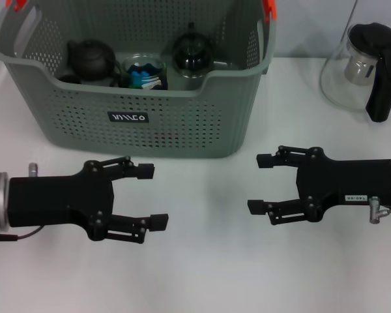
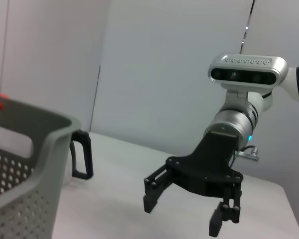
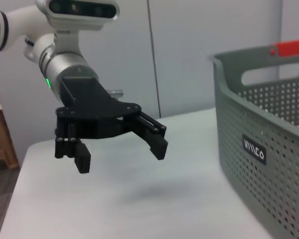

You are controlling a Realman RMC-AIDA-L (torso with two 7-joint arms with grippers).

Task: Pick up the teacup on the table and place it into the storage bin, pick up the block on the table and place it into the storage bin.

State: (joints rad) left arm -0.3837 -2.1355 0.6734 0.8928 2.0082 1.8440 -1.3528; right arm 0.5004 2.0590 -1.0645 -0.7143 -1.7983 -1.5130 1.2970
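A grey-green perforated storage bin [image 1: 143, 98] with orange handle clips and a small black label stands on the white table [image 1: 202, 274], just ahead of the left gripper [image 1: 150, 195] and ahead and inward of the right gripper [image 1: 259, 182]. Both hover with fingers spread, holding nothing. Inside sit a dark teapot [image 1: 91, 59], a glass cup [image 1: 145, 70] and a glass teapot [image 1: 193, 53]. A glass kettle [image 1: 365, 65] stands beyond the right gripper, against a pale wall.

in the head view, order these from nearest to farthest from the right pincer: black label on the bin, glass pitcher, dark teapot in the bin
1. Glass pitcher, beyond the right pincer, at the table's right.
2. Black label, on the storage bin front wall, near the middle.
3. Dark teapot, inside the bin's far-left part.
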